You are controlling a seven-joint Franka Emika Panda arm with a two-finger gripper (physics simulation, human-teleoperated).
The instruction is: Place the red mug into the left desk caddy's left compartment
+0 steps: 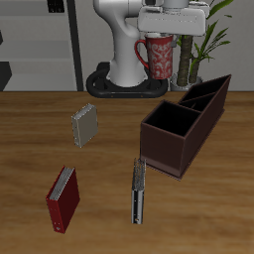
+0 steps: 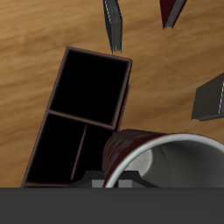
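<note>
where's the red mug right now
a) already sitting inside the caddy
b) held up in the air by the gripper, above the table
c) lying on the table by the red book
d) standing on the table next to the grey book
b: the red mug hangs in the gripper, clear of the table and behind the left desk caddy, not inside it.

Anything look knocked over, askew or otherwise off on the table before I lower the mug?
Nothing looks damaged or spilled. The red mug hangs upright in the gripper, above the table behind the left desk caddy, which sits upright and looks empty. The three books stand apart at differing angles, none touching the caddy.
</note>
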